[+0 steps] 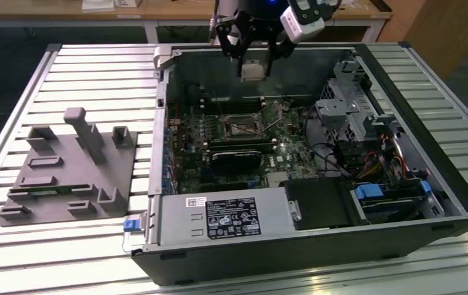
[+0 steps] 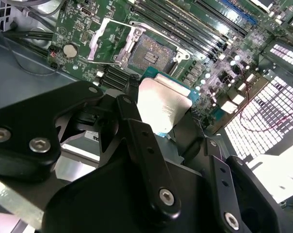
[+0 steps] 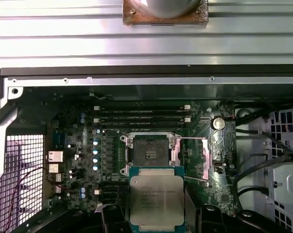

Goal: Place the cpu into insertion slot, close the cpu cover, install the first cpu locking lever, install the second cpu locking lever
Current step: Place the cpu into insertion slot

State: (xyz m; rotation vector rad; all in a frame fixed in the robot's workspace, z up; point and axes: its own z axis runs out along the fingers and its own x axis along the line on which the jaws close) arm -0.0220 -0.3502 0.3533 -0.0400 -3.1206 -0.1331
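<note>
Risking a slip of the cpu (image 3: 156,201) from so thin an edge pinch, or a skewed, wrongly turned landing, bending the socket pins. Holds it flat in the gripper (image 1: 254,64), clamped on two opposite edges, lid facing the wrist. Hangs well above the bare insertion slot (image 3: 149,153) near the middle of the motherboard (image 3: 73,145), cpu cover (image 3: 204,158) hinged open at the slot's side. Might clip that cover on any sideways drift. Floats inside the far rim of the open computer case (image 1: 316,252) in the exterior view.
</note>
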